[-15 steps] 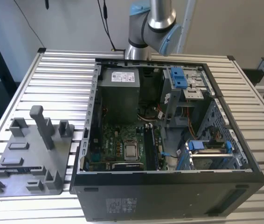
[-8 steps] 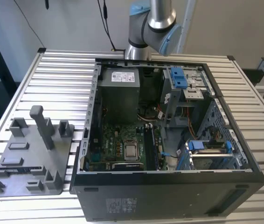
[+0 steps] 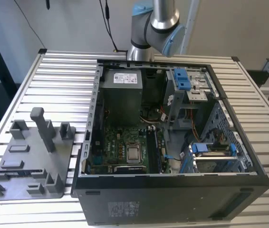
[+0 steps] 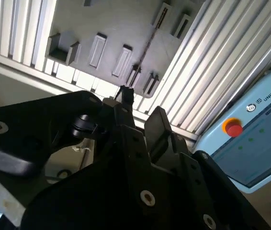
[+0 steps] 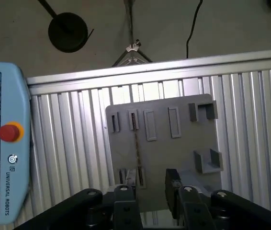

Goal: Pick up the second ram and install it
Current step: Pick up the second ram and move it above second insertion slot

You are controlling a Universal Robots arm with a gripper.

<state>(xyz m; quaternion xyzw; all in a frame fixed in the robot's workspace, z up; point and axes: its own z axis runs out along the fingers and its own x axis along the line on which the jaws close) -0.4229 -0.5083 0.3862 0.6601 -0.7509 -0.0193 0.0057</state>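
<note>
black and matte, studded with pale screw heads, the gripper (image 5: 147, 186) sits nearest in both wrist views, its two blocky fingers (image 4: 157, 120) spread with nothing between them. past them, well apart, the second ram (image 5: 136, 146) stands on edge in the grey plastic holder tray (image 5: 174, 148), a thin dark line caught between small posts at either end. the tray lies flat on the ribbed aluminium table (image 5: 250, 120), near a pale blue teach pendant (image 5: 4, 158) with a round red button (image 5: 9, 132). the exterior view adds the open black computer case (image 3: 172, 197), a green motherboard (image 3: 120, 142) inside, and the silver arm (image 3: 156, 21) behind it.
</note>
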